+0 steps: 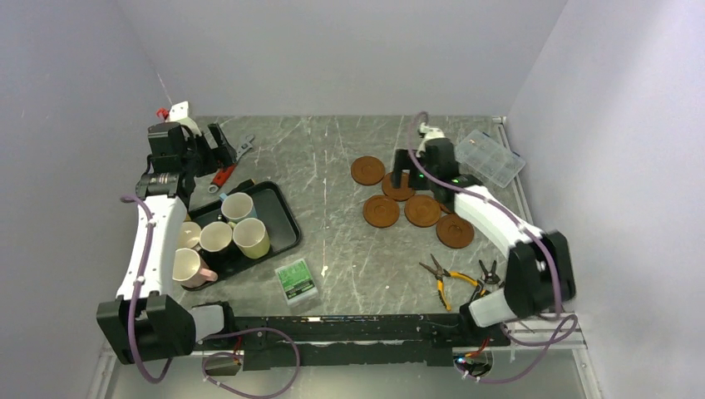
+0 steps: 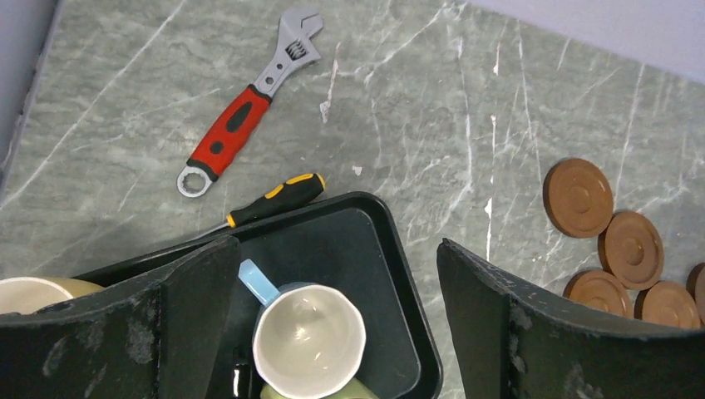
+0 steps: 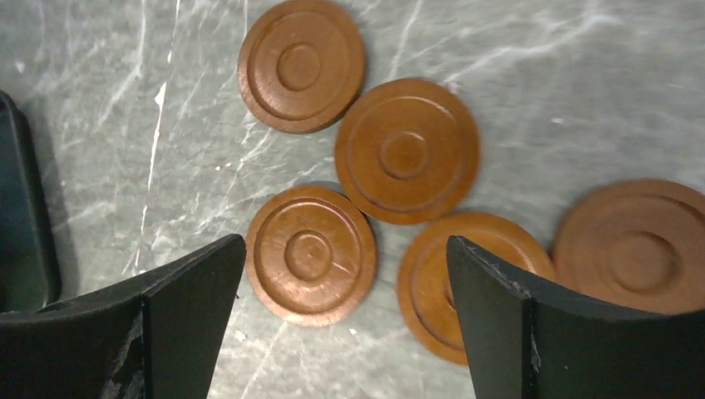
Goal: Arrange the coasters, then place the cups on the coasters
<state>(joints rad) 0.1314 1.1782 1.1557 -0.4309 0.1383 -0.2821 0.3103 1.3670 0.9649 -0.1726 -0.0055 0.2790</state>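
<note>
Your right fingers (image 3: 345, 245) stand wide apart and hold nothing, tips pointing down over the coasters (image 3: 406, 151). One disc lies flat on the counter (image 3: 100, 125) right under the gap, nearer the finger on the left of the wrist picture. A second is half hidden behind the other finger. Two more lie just beyond the tips, very close together. A fifth sits out past the outer side of the finger on the right (blurred, its rings faint). From overhead, the right fingers (image 1: 401, 170) hang over the far part of that cluster of coasters (image 1: 381, 210).

Your left fingers (image 2: 337, 249) are spread just as wide, also empty. Seen through their gap is the far corner of a black tray (image 2: 391, 249). In it stands the light blue cup (image 2: 308, 341), upright, cream inside showing, handle turned toward the finger on the left of that picture. An olive rim peeks in just below it. Beyond the tips, on bare counter, a black-and-yellow screwdriver (image 2: 278, 198) lies just beside the tray rim, and a red-handled wrench (image 2: 249, 116) lies farther out. Past the outer side of the other finger, well apart, are the coasters.

Overhead, the left fingers (image 1: 214, 143) hang beyond the tray's far end. The cups (image 1: 216, 237) are grouped in the tray, back toward that arm's base: light blue, white, olive-yellow and pink, and one more partly hidden under the arm.

A clear box (image 1: 490, 158) lies beside the right fingers toward the wall. Yellow-handled pliers (image 1: 449, 283) lie back near that arm's base.
</note>
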